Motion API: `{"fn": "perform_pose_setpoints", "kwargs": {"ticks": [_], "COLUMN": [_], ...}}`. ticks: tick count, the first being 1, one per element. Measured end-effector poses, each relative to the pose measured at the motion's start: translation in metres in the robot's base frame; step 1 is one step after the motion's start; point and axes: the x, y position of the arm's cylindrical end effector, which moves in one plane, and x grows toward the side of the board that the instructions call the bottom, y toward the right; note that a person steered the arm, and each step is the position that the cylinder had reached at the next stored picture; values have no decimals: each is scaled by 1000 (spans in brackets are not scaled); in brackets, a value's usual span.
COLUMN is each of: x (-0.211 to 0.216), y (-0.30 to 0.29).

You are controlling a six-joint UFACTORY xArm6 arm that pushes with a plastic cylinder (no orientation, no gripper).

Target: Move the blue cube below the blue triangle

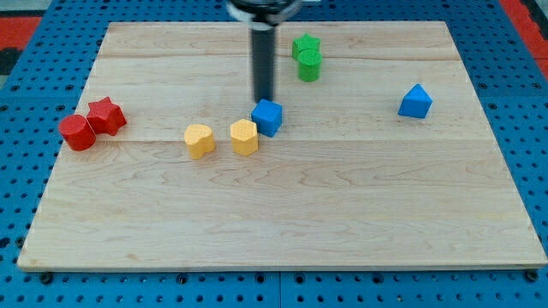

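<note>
The blue cube [268, 117] sits near the middle of the wooden board [282, 214], touching a yellow block at its left. The blue triangle [415, 102] lies far to the view's right, slightly higher in the view. My tip [265, 99] stands just above the blue cube in the view, at or very near its top edge. The dark rod rises from it to the view's top.
Two yellow blocks [244, 137] [199, 140] lie left of the cube. A green star [306, 44] and green cylinder [309, 66] sit at the top, right of the rod. A red cylinder [77, 133] and red star [107, 115] lie at the left edge.
</note>
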Motion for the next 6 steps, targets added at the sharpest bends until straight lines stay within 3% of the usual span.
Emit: {"fn": "perform_pose_setpoints", "kwargs": {"ticks": [1,2,4,6], "x": [6,30,68,56], "y": [-31,46,58,210]}}
